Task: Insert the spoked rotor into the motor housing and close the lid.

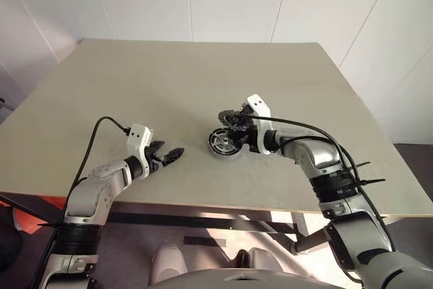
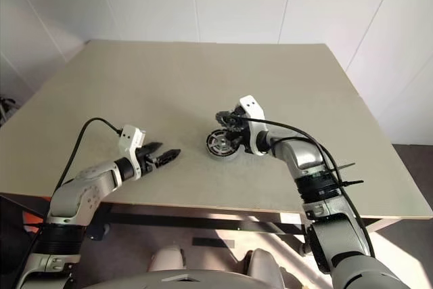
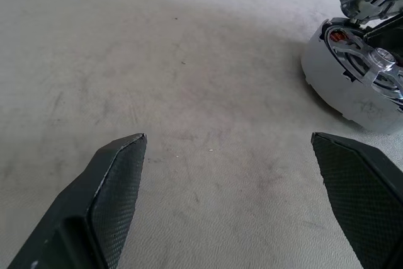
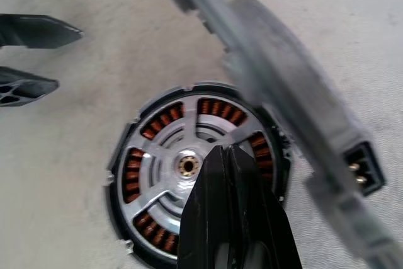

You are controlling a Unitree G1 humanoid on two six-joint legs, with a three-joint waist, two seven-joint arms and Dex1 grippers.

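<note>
While the motor housing (image 1: 224, 143) sits on the table (image 1: 203, 79) with the spoked rotor (image 4: 179, 169) already inside it, its lid (image 4: 283, 92) stands raised and tilted above one side. The right gripper (image 4: 228, 155) hovers over the rotor, fingers pressed together, holding nothing. The left gripper (image 1: 169, 155) waits nearby, wide open and empty.

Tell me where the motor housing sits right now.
The motor housing sits on the table, right of centre near the front edge, just below the right gripper.
</note>
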